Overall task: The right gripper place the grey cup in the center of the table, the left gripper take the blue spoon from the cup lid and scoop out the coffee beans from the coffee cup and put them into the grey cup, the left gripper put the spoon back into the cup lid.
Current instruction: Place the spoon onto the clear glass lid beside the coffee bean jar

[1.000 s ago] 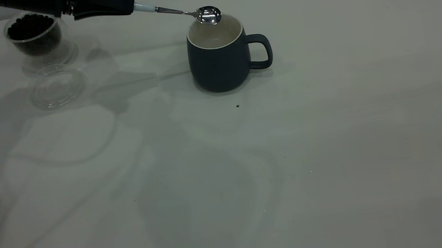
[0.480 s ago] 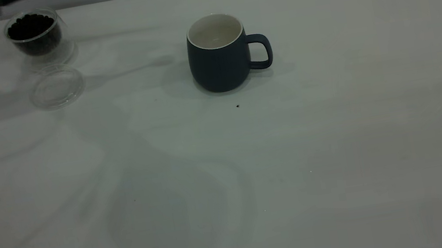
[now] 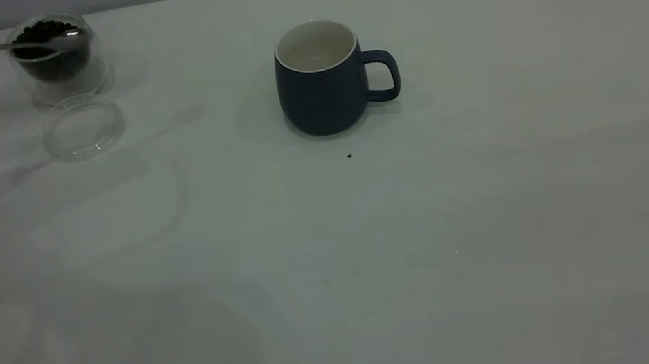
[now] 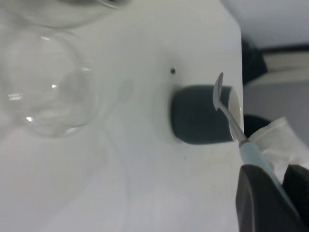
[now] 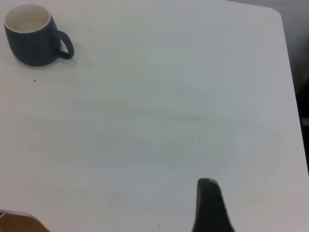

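Off-white table [image 3: 499,213], few dark specks, faint shadows; grey wall strip behind far edge. Mug [image 3: 321,78] upright near centre, toward far edge, handle pointing right. Glass cup [image 3: 56,55] with beans [image 3: 43,32] at far-left corner; lid [image 3: 84,125] flat just beside it, on near side. Left gripper [image 4: 270,198] at left edge, clamped on spoon [image 3: 16,46] handle, bowl in the air on near side of glass cup. Right gripper [image 5: 208,205] above table's right part, away from objects; one finger visible, fingers apart.
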